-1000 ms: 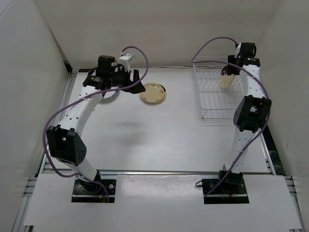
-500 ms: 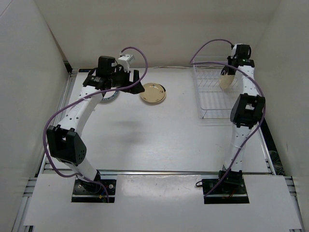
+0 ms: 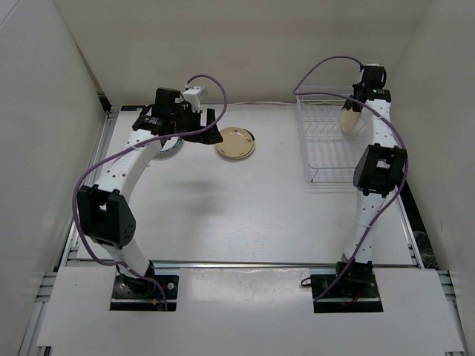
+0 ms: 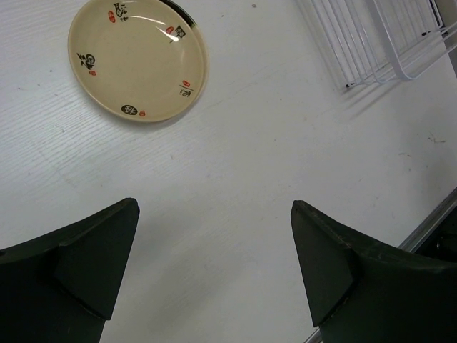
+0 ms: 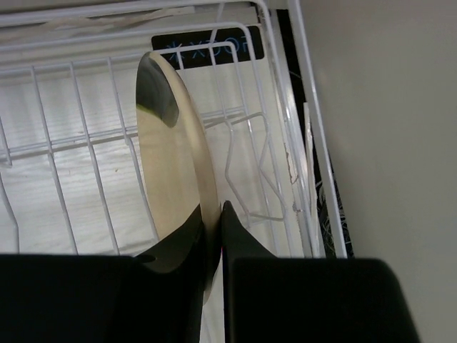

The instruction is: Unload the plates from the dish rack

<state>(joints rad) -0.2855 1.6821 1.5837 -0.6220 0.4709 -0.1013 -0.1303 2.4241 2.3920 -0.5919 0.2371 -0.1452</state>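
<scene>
one tan plate [image 5: 168,157] edge-on in dish rack [image 5: 78,143], lower rim hidden behind right pincer [image 5: 216,218] clamping it; left pincer [image 4: 214,207] released.

plate [image 5: 175,164] standing in dish rack [image 3: 326,152], second plate [image 3: 235,142] on table [image 3: 245,215] leftward

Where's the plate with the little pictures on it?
The plate lies flat on the table, far side of the top view, just right of the left gripper, left of the dish rack.
</scene>
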